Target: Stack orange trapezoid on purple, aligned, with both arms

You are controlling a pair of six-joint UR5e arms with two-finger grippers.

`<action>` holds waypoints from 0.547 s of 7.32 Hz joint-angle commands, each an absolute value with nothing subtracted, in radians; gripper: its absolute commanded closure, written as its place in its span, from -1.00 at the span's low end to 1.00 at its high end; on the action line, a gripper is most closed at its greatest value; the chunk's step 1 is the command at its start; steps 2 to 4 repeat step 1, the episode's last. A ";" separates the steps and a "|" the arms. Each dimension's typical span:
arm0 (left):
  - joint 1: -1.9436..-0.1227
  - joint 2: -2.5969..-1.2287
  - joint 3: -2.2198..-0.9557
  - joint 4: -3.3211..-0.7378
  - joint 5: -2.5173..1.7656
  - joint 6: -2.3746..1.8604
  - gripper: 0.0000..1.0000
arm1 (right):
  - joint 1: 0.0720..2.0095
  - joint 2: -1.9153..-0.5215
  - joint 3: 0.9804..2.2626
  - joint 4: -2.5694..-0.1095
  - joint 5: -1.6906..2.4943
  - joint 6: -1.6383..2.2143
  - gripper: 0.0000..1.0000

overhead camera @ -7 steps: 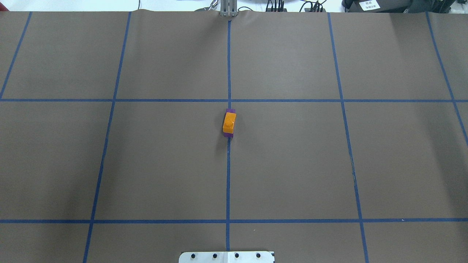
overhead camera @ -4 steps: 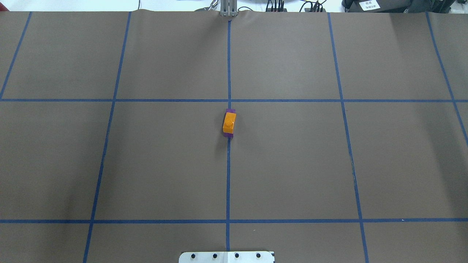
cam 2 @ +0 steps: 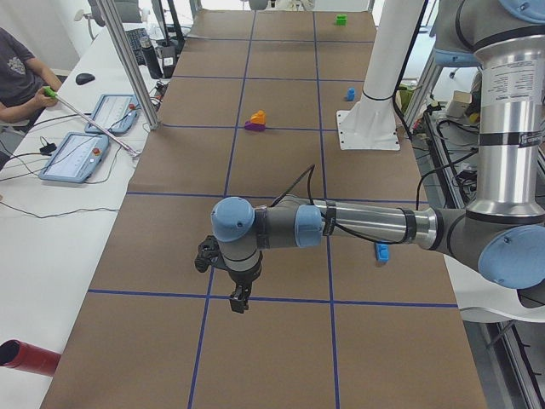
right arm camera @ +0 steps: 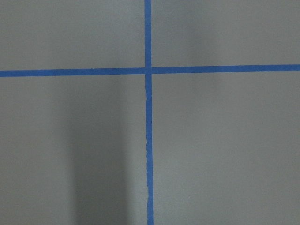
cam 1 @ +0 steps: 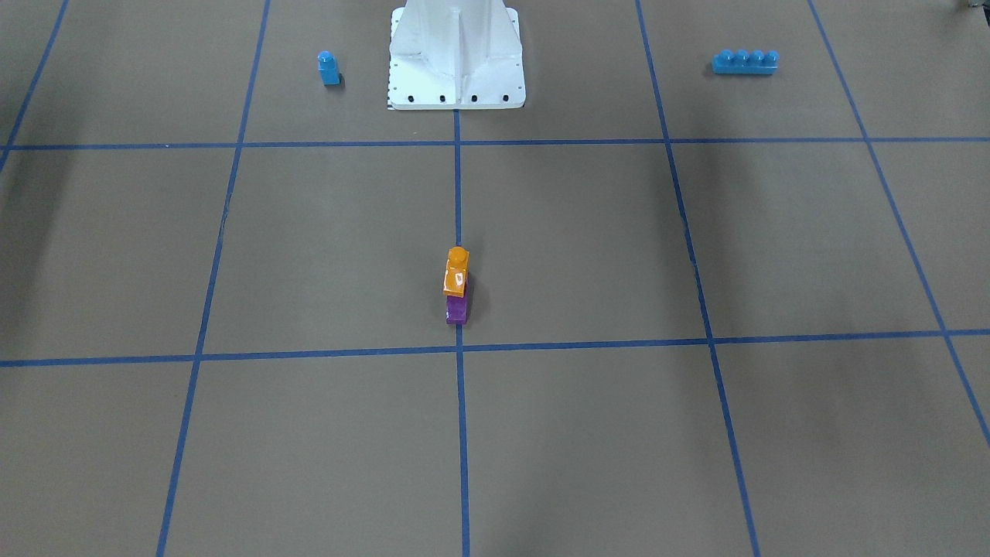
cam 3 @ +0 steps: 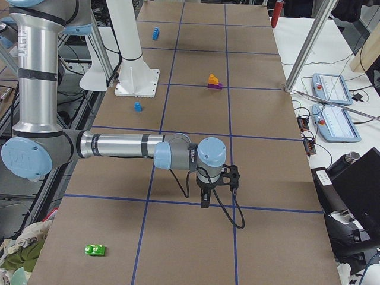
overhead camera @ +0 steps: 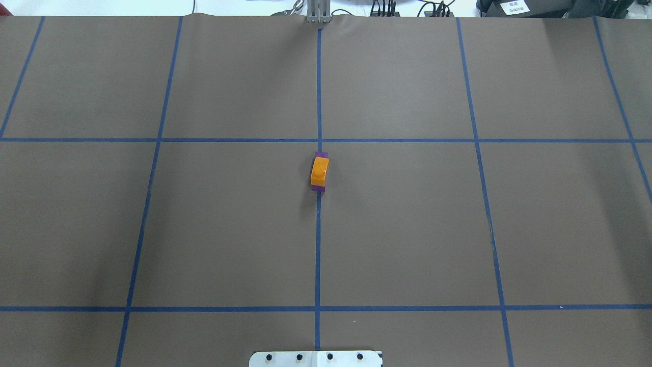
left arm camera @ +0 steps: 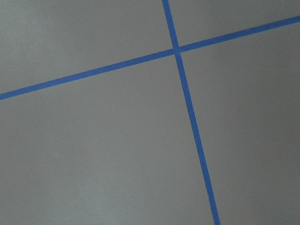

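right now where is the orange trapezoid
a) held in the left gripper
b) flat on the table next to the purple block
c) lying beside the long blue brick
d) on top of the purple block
D: the orange trapezoid sits stacked on the purple block, its stud pointing up.

A brown-covered table (cam 1: pixel 309 247) is marked into large squares by blue tape lines (cam 1: pixel 458 193). Near its middle, in the front-facing view, the purple block (cam 1: pixel 456 310) stands on the centre line, just above a tape crossing. From that block, the white pedestal (cam 1: pixel 456 54) stands at 12 o'clock on the same line, well apart. A small blue block (cam 1: pixel 329 68) stands at about 11 o'clock, just beside the pedestal. A long blue brick (cam 1: pixel 745 62) lies between 1 and 2 o'clock. In the exterior right view, a green block (cam 3: pixel 95 250) lies at 7 o'clock from the purple block, far off.
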State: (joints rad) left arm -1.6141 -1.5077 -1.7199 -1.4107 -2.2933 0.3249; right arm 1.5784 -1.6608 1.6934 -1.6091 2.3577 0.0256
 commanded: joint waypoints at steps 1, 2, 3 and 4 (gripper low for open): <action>-1.614 -1.508 -1.721 -1.411 -2.293 0.324 -1.00 | 1.578 -1.661 1.693 -1.609 2.358 0.026 -1.00; -1.614 -1.508 -1.721 -1.411 -2.293 0.324 -1.00 | 1.578 -1.661 1.693 -1.609 2.358 0.026 -1.00; -1.614 -1.508 -1.721 -1.411 -2.293 0.324 -1.00 | 1.578 -1.661 1.693 -1.609 2.358 0.026 -1.00; -1.614 -1.508 -1.721 -1.411 -2.293 0.324 -1.00 | 1.578 -1.661 1.693 -1.609 2.358 0.026 -1.00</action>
